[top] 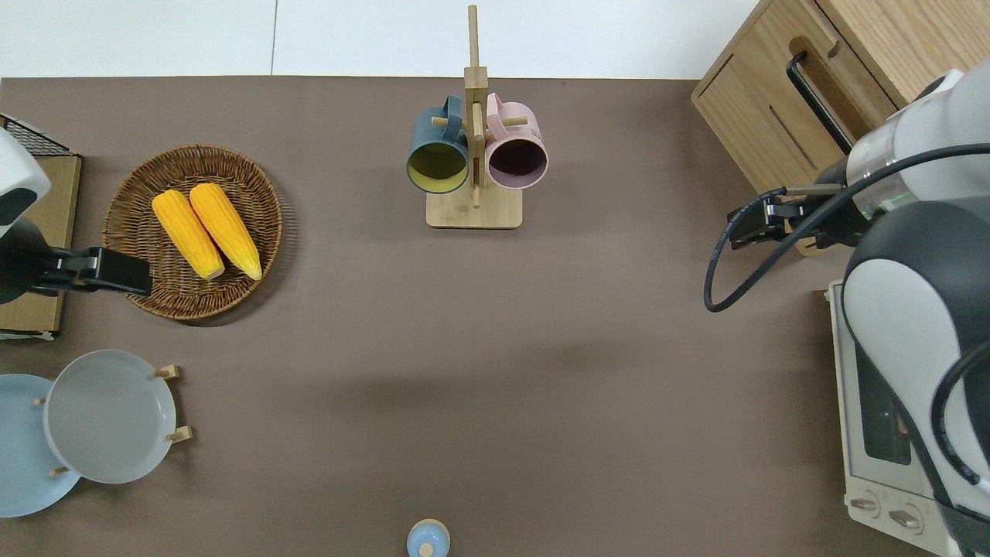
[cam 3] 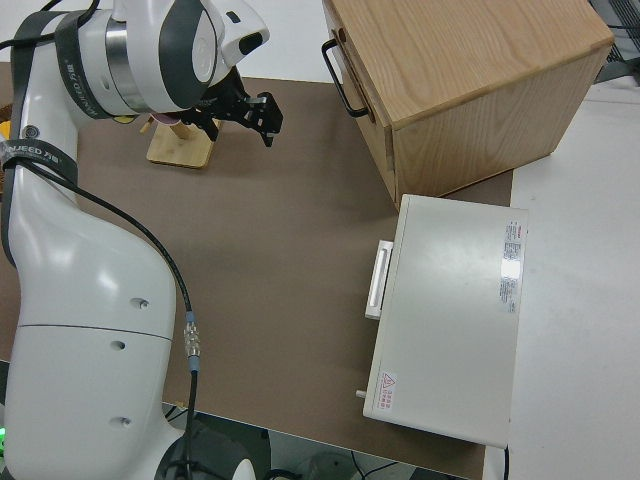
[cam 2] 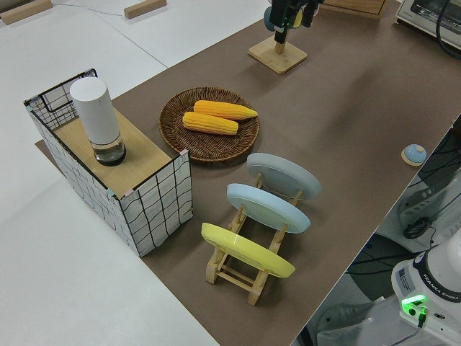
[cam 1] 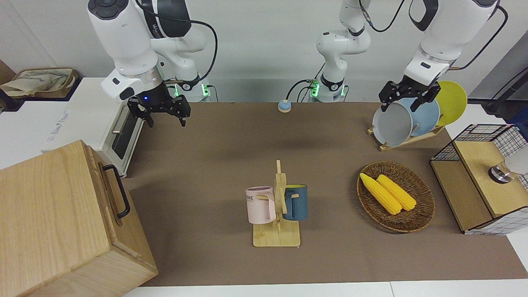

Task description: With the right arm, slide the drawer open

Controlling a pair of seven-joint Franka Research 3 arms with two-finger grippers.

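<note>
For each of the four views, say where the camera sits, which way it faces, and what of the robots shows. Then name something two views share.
Front: across the table, facing the robots; both arms, the right gripper and the left gripper show.
Overhead: looks straight down; the right arm shows at the drawer end.
Left side: raised at the left arm's end, looking along the table; plate rack nearest, an arm base and a gripper show.
Right side: above the right arm, looking along its reach toward the mug stand and drawer cabinet.
Shared: front and overhead both show the mug stand and corn basket.
</note>
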